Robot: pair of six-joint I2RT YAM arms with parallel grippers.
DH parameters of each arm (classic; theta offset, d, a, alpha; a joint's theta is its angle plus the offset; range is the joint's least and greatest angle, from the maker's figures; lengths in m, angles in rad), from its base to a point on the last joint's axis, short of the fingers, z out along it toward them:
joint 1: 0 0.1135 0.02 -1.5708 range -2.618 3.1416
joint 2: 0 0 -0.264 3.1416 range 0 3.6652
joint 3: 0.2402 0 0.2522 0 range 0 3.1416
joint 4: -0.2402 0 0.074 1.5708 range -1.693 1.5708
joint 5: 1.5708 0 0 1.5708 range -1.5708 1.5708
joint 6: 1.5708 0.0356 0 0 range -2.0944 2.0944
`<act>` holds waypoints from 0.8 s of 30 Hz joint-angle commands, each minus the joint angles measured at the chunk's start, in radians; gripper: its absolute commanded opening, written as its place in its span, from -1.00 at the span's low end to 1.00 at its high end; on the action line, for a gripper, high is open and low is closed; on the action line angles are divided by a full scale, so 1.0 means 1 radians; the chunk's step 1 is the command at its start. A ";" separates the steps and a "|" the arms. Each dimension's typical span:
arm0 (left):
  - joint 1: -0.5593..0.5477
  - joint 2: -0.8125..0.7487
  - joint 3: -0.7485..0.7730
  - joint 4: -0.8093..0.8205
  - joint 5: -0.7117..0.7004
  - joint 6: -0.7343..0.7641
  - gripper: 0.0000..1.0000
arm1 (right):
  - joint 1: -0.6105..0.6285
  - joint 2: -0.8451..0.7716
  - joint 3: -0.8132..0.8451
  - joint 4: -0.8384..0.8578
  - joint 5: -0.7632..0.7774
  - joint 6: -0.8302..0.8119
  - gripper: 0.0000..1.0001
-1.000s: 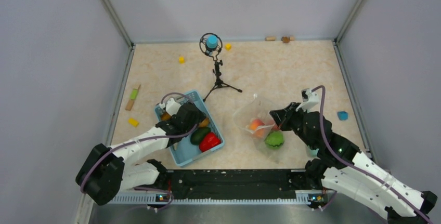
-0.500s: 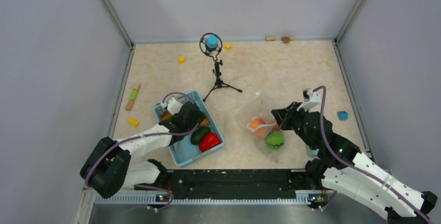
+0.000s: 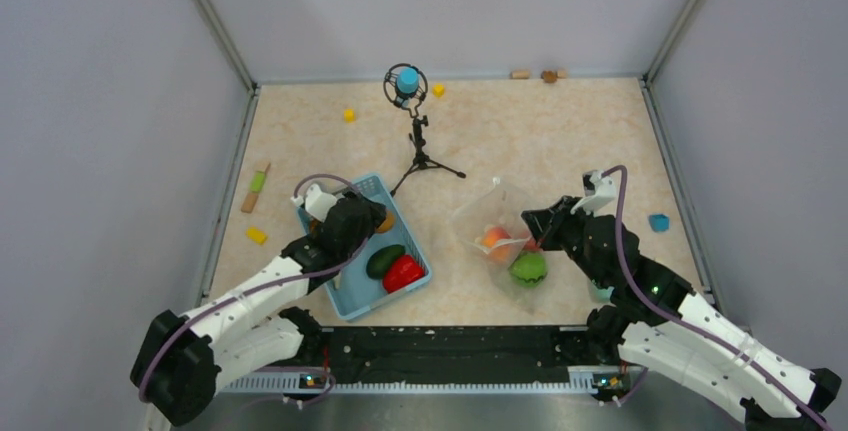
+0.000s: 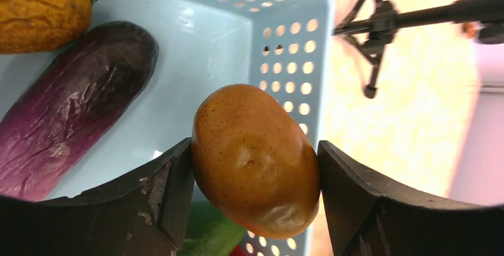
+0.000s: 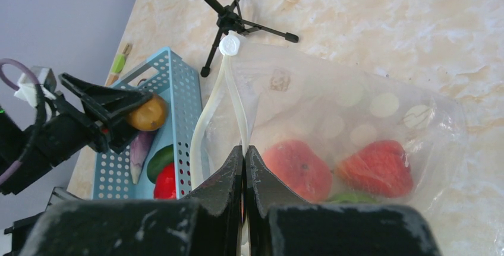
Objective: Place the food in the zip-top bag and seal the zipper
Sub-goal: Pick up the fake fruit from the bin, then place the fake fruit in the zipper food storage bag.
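Left gripper [image 4: 255,167] is clamping a brown potato-like piece [image 5: 148,112] across its middle, jaws standing wide around it. The piece is hanging at the bag-side wall of the blue basket [image 4: 285,48], which also holds a purple eggplant [image 4: 77,107], a bumpy orange piece [image 4: 41,0], a dark green piece [image 3: 384,260] and a red pepper [image 3: 403,272].

Right gripper [image 5: 244,155] is pinching fully closed on the zipper [image 5: 229,89], lifting one lip of the zip-top bag [image 5: 356,107] so the mouth is gaping toward the basket. The bag is lying on the table right of the basket. It is holding an orange-red fruit [image 5: 297,170], a red piece [image 5: 380,167] and, apparently, the bright green round fruit [image 3: 528,268].

Step in hand, as I read it: carrying the brown piece to the bag.

Notes for doing it well:
- Rise clear of the basket wall before travelling sideways.
- The piece is smooth and rounded, so go slowly; it looks liable to slip.
- Pass on the near side of the microphone tripod [image 3: 418,141], whose legs stand near the mouth.
- Enter under the raised lip and let go only once past the zipper line.
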 commanded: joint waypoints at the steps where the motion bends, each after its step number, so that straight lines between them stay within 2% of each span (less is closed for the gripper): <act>1: 0.004 -0.121 0.011 0.005 -0.061 0.064 -0.16 | -0.006 0.003 0.023 0.002 0.008 -0.009 -1.00; 6: 0.004 -0.244 0.023 0.059 -0.054 0.176 -0.16 | -0.006 0.006 0.025 0.002 0.002 -0.008 -1.00; 9: 0.005 -0.287 0.012 0.167 0.031 0.287 -0.19 | -0.006 0.007 0.023 0.008 -0.013 -0.007 -1.00; 13: 0.003 -0.271 0.021 0.301 0.182 0.423 -0.22 | -0.006 0.013 0.022 0.017 -0.033 -0.008 -1.00; 15: 0.004 -0.244 0.028 0.371 0.299 0.478 -0.22 | -0.006 0.015 0.019 0.024 -0.038 -0.009 -1.00; 19: 0.003 -0.140 0.072 0.472 0.632 0.580 -0.23 | -0.006 0.020 0.017 0.037 -0.062 -0.016 -1.00; 24: -0.009 0.038 0.150 0.588 1.039 0.610 -0.23 | -0.006 0.021 0.014 0.045 -0.071 -0.019 -1.00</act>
